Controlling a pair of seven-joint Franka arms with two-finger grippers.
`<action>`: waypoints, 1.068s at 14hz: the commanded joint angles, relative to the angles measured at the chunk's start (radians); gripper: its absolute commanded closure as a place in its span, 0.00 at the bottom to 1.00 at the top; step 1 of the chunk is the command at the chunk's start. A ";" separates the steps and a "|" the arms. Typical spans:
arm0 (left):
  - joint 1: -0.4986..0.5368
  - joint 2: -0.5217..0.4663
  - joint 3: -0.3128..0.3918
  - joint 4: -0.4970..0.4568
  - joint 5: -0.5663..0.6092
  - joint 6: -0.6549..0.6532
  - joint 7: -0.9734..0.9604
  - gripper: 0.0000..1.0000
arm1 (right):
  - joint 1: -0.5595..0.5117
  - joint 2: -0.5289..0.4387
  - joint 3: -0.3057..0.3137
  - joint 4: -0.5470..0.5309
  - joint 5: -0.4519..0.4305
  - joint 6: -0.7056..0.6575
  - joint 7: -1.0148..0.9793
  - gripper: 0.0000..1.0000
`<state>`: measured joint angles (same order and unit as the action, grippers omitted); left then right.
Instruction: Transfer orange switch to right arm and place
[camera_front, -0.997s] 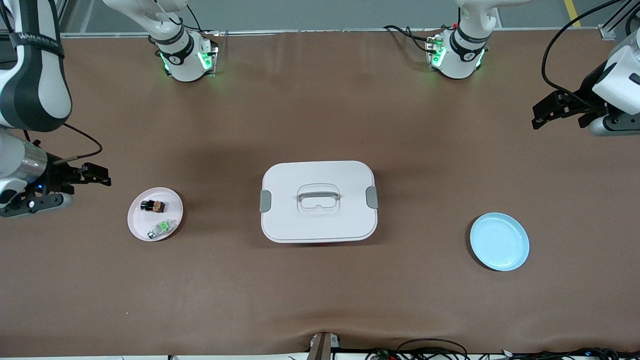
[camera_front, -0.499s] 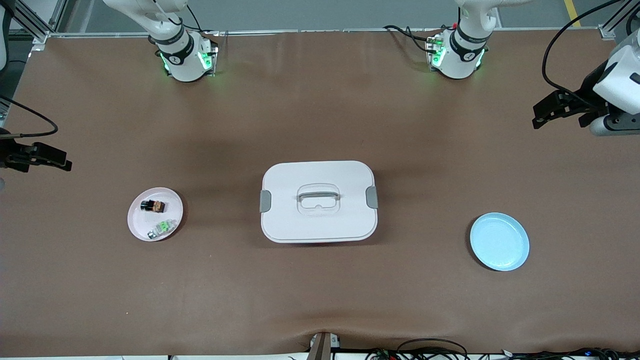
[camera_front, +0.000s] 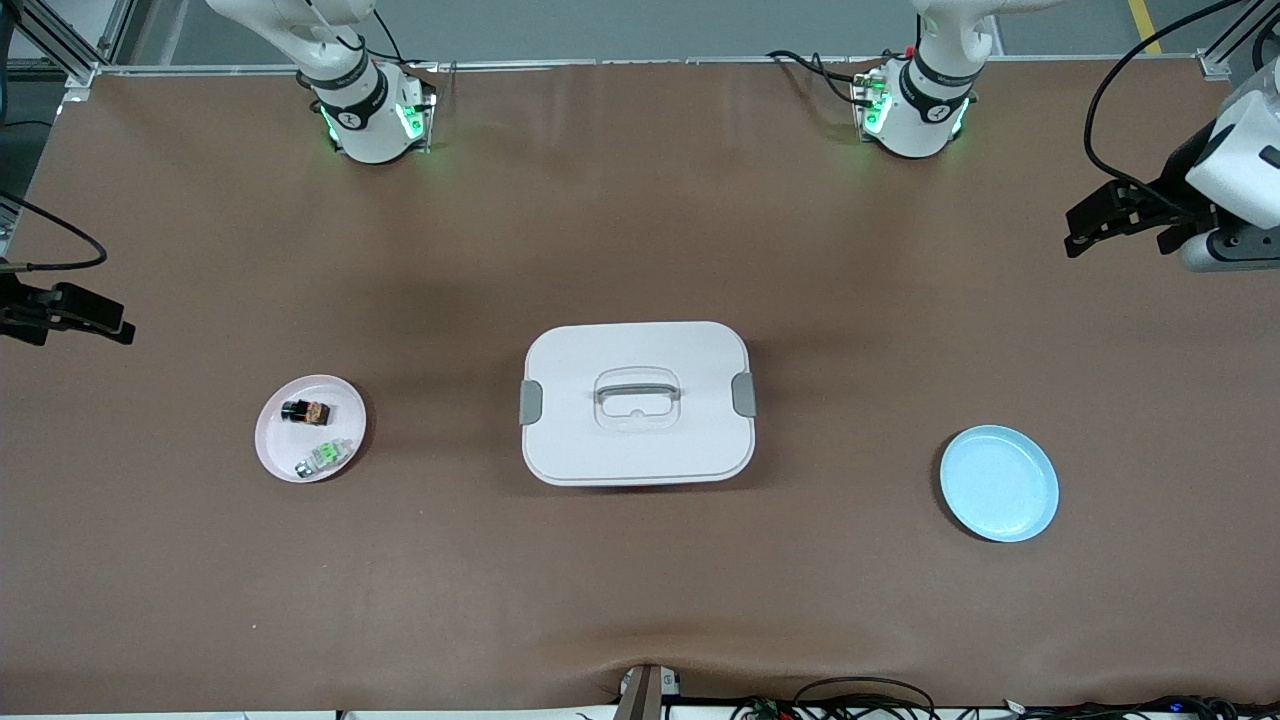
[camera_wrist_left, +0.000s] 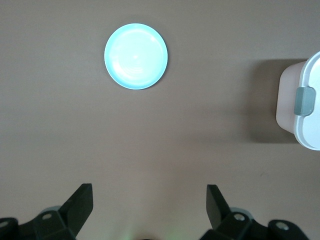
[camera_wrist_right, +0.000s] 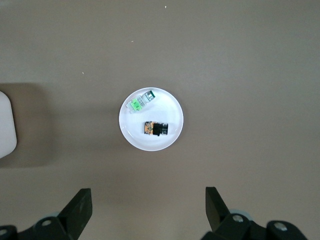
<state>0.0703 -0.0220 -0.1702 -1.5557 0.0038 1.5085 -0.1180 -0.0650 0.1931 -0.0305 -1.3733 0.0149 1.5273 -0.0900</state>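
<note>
The orange switch (camera_front: 307, 410) is a stubby black part with an orange-tan face. It lies on a small pink-white plate (camera_front: 275, 450) toward the right arm's end of the table, beside a green-and-silver part (camera_front: 324, 457). It also shows in the right wrist view (camera_wrist_right: 156, 128). My right gripper (camera_front: 105, 325) is open and empty, high over the table's edge at that end; its own view (camera_wrist_right: 148, 205) shows the plate (camera_wrist_right: 172, 107) well below. My left gripper (camera_front: 1085, 222) is open and empty, high over the table at the left arm's end; it also shows in its own view (camera_wrist_left: 149, 202).
A white lidded box (camera_front: 570, 440) with grey side clips and a grey handle stands mid-table; its corner shows in the left wrist view (camera_wrist_left: 312, 80). An empty light blue plate (camera_front: 999, 483) lies toward the left arm's end and shows in the left wrist view (camera_wrist_left: 136, 56).
The right arm has pulled back from beside the pink-white plate toward the table's edge and risen, now mostly out of the front view. The left arm has not moved.
</note>
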 joint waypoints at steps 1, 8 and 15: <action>0.006 -0.013 0.005 0.000 -0.005 -0.016 0.018 0.00 | -0.007 -0.012 0.006 0.042 -0.004 -0.081 0.010 0.00; 0.031 -0.015 0.003 -0.003 -0.004 -0.016 0.018 0.00 | -0.004 -0.032 0.009 0.042 -0.001 -0.118 -0.004 0.00; 0.031 -0.026 0.003 -0.004 -0.004 -0.014 0.018 0.00 | -0.010 -0.073 0.006 0.028 0.026 -0.197 -0.004 0.00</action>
<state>0.0971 -0.0234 -0.1670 -1.5552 0.0038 1.5074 -0.1175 -0.0647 0.1372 -0.0287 -1.3318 0.0245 1.3425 -0.0908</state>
